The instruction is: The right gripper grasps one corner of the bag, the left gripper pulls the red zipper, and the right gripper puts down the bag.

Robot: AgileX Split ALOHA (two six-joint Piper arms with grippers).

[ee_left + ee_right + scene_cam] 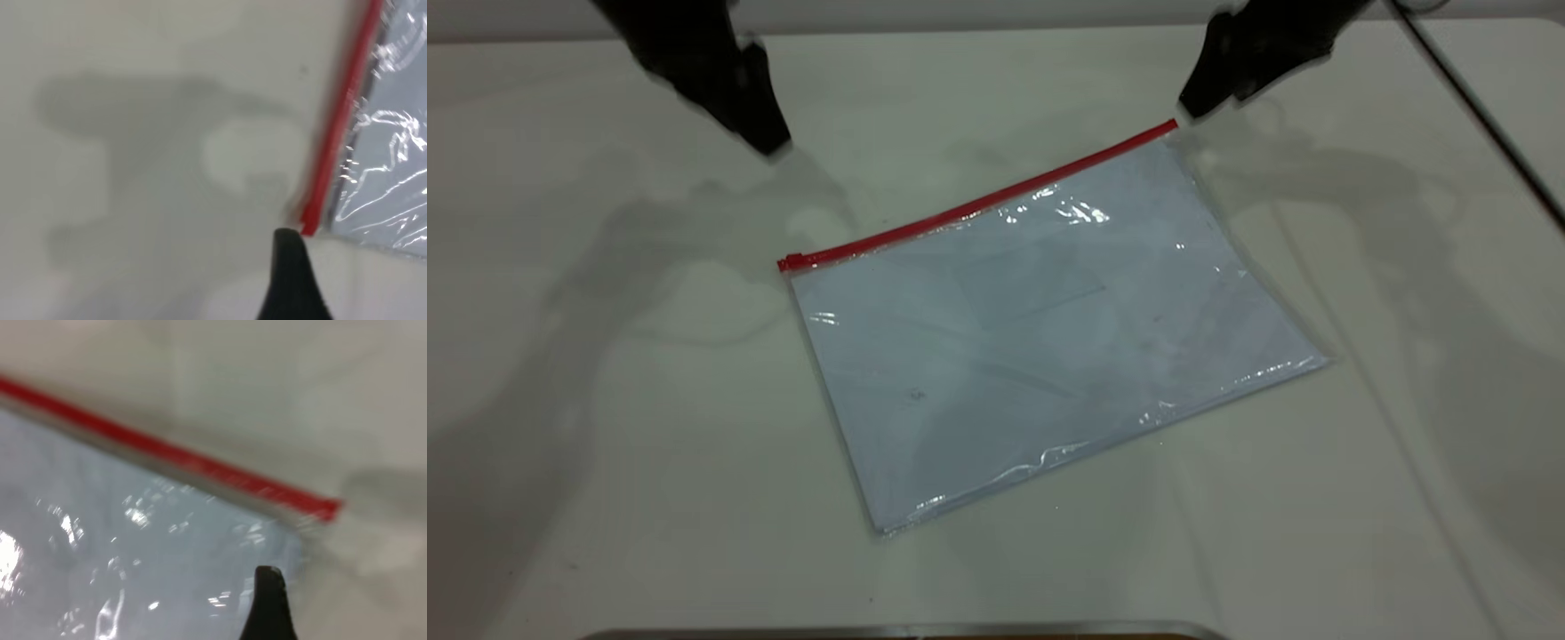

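Note:
The bag (1049, 329) lies flat on the white table, a clear pouch with white paper inside. The red zipper (978, 206) runs along its far long edge, with the small slider tab (790, 263) at the left end. The left gripper (767, 142) hangs above the table, behind and a little left of the slider end. In the left wrist view its black tip (288, 267) is close to the zipper's end (311, 223). The right gripper (1190, 108) hovers just behind the bag's far right corner. In the right wrist view its black tip (268, 600) is over the pouch near the zipper's end (325, 508).
A thin black cable (1476, 98) runs diagonally across the table's right side. A metallic edge (907, 629) shows along the bottom of the exterior view. Bare white tabletop (605, 400) surrounds the bag.

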